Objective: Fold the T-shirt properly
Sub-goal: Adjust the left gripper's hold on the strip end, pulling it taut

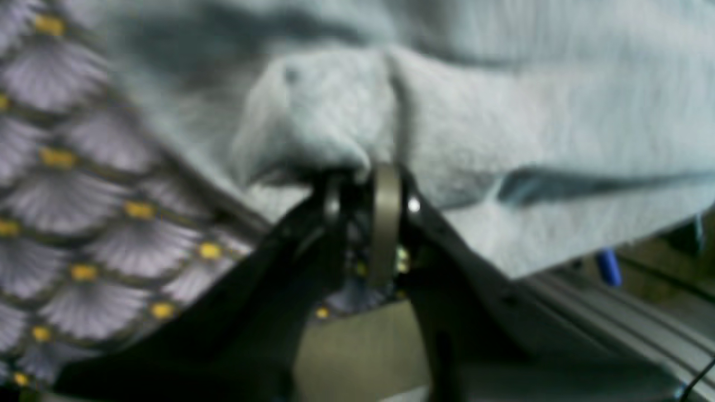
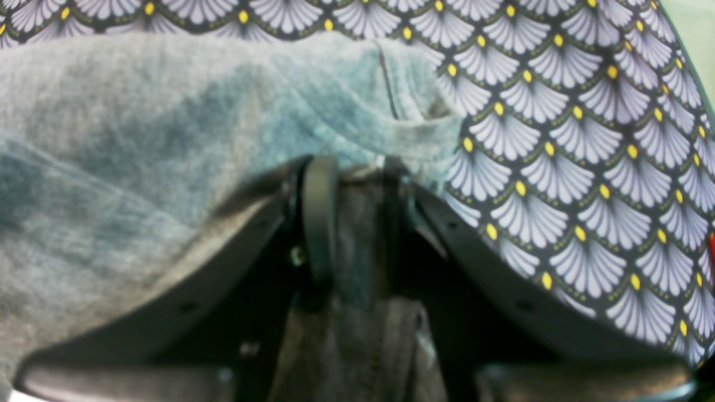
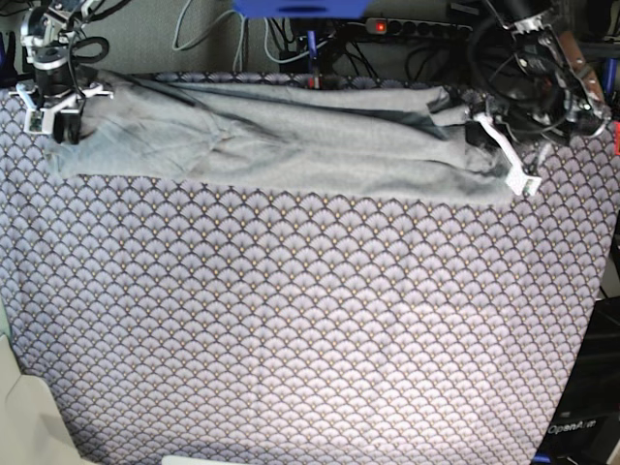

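Grey knit fabric: the T-shirt (image 3: 291,145) lies stretched in a long wrinkled band along the far edge of the patterned cloth (image 3: 310,320), one end at each arm.
Patterned cloth: purple-grey fan scales with small yellow dots; it covers the whole table, and most of it, nearer the camera than the T-shirt, is bare.
Left arm pose: it reaches down from the far right corner of the patterned cloth in the base view, the wrist bent so that the left gripper (image 1: 366,181) points into the right end of the T-shirt.
Left gripper jaws: nearly closed, with a bunched fold of the grey fabric pinched between them; the left wrist view is blurred, but the fold rises directly out of the jaw tips.
Right arm pose: it stands almost upright over the far left corner of the patterned cloth, with the right gripper (image 2: 357,164) pointing down on the left end of the T-shirt.
Right gripper jaws: partly closed, a narrow gap between them filled with grey fabric, so they hold the edge of the T-shirt.
T-shirt surface: darker folds run along its length, and a seam shows close to each gripper.
Behind the patterned cloth: cables (image 3: 281,34) and a blue object (image 3: 300,7).
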Controlling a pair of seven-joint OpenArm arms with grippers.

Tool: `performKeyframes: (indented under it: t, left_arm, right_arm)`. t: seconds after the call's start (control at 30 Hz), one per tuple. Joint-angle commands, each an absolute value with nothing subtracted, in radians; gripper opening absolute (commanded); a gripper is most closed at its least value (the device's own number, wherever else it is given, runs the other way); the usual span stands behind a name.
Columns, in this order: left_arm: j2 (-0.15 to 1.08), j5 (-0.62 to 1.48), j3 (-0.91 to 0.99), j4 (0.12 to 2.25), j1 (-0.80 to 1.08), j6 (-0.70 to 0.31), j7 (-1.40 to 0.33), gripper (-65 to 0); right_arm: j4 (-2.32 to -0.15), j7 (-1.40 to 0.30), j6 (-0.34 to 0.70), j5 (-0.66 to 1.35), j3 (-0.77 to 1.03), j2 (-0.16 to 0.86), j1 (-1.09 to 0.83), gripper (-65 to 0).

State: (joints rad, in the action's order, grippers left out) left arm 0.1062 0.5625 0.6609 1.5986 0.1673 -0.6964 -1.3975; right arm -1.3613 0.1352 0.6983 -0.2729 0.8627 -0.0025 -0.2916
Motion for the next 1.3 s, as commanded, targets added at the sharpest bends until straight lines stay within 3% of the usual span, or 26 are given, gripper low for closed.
performKeyframes:
  t: [0.0,0.57,0.67,1.17,1.27]
  left_arm:
    - [0.130,0.578,0.651,1.613,0.170,-0.698,-1.396,-58.5]
    - [0.154,0.622,0.656,1.624,0.226,-0.698,-1.396,-58.9]
    - [0.153,0.668,0.700,1.626,0.216,-0.698,-1.396,-65.0]
    - [0.145,0.713,0.700,1.627,0.134,-0.698,-1.396,-65.0]
    - [0.156,0.766,0.682,1.627,0.154,-0.698,-1.396,-58.3]
  right_arm:
    - [-1.371,0.134,0.698,-0.277,0.863,0.004,-0.292,-49.1]
    - [-1.376,0.134,0.698,-0.277,0.823,0.002,-0.300,-49.2]
    - [-1.379,0.134,0.698,-0.277,0.825,0.002,-0.300,-49.2]
    - [-1.409,0.136,0.698,-0.277,0.831,0.004,-0.303,-49.2]
    - [-1.414,0.136,0.698,-0.277,0.831,0.001,-0.303,-49.2]
